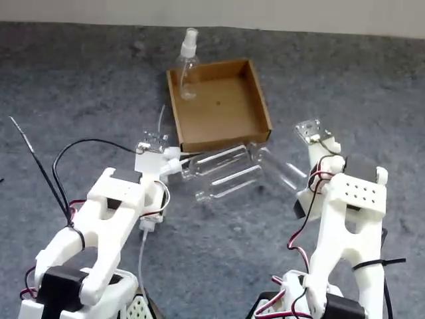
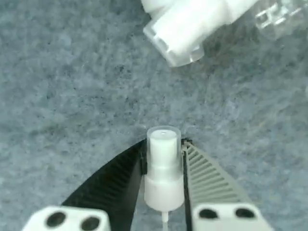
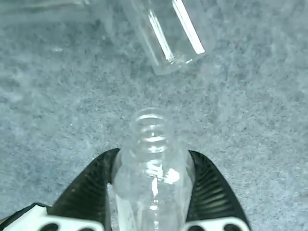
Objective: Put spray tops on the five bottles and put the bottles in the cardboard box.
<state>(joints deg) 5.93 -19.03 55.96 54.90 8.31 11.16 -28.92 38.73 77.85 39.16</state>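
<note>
Left claw (image 2: pixel 163 144) clamps a spray top (image 2: pixel 163 180); right claw (image 3: pixel 153 155) clamps an uncapped bottle (image 3: pixel 151 192). The cardboard box (image 1: pixel 261 96) contains one capped bottle (image 1: pixel 188 70), upright.

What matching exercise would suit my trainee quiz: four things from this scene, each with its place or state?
1 loose spray top
2 uncapped bottle
3 capped bottle
4 cardboard box

A standing upright
B in left gripper
C brown, open-topped
D in right gripper

Pairs: 1-B; 2-D; 3-A; 4-C
</note>
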